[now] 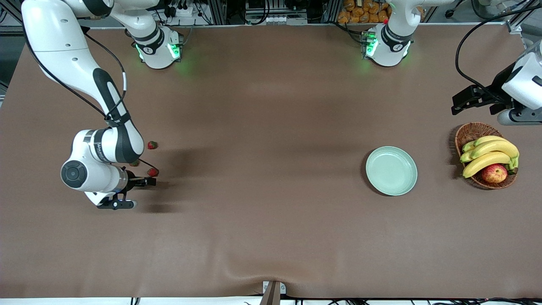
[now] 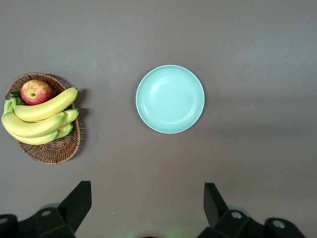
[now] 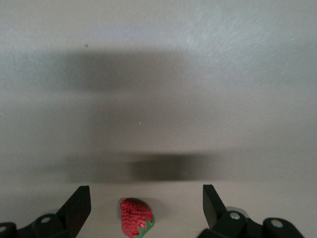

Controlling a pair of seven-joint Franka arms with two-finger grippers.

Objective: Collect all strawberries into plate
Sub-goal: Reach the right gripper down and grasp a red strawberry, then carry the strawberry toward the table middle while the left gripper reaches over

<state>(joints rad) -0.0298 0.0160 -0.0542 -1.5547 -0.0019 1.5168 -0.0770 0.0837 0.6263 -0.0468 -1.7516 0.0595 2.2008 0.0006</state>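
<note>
Three strawberries lie toward the right arm's end of the table: one [image 1: 152, 145] farthest from the front camera, a darker one [image 1: 134, 162] partly hidden under the right arm, and one [image 1: 153, 172] nearest the camera. My right gripper [image 1: 146, 182] is open and low over this last strawberry. In the right wrist view the berry [image 3: 135, 217] lies between the open fingers of the gripper [image 3: 146, 193], untouched. The pale mint-green plate [image 1: 391, 170] is empty, toward the left arm's end. My left gripper [image 1: 463, 101] waits open and empty in the air; its wrist view [image 2: 148, 191] shows the plate [image 2: 170, 99].
A brown wicker basket [image 1: 470, 133] with bananas [image 1: 487, 154] and a red apple [image 1: 494, 173] stands beside the plate at the left arm's end; it also shows in the left wrist view [image 2: 49, 151]. Bare brown tabletop lies between the strawberries and the plate.
</note>
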